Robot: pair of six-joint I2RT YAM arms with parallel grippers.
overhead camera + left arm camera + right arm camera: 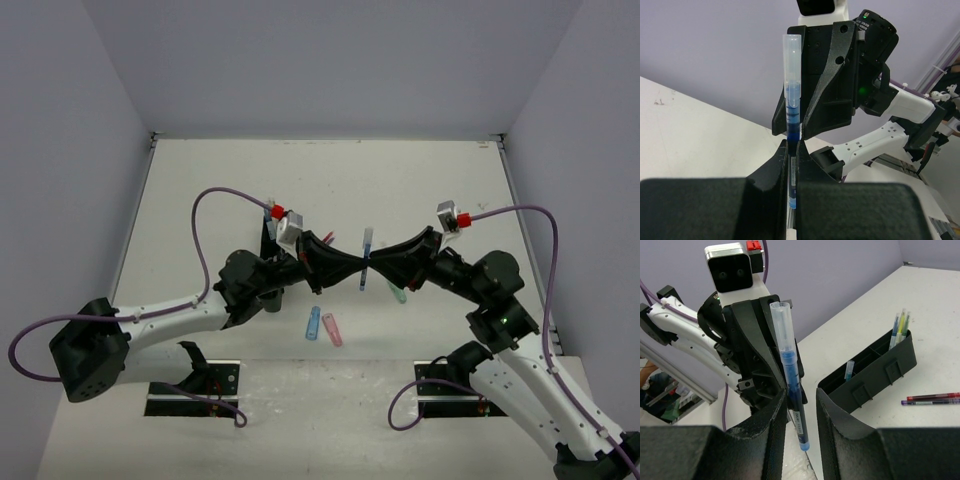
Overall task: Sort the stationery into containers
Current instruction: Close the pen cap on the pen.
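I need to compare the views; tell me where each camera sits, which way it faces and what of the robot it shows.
Top external: above and behind the arms, looking down at the table; both arms show, meeting at a blue pen.
Left wrist: on the left arm, facing the right gripper; its own fingers flank the pen.
Right wrist: on the right arm, facing the left gripper and black organiser; own fingers below.
Shared: both wrist views show the pen.

black organiser (pixel 269 240) mostly hidden behind left arm (pixel 170 318), red pen (pixel 932 397) cut by right edge
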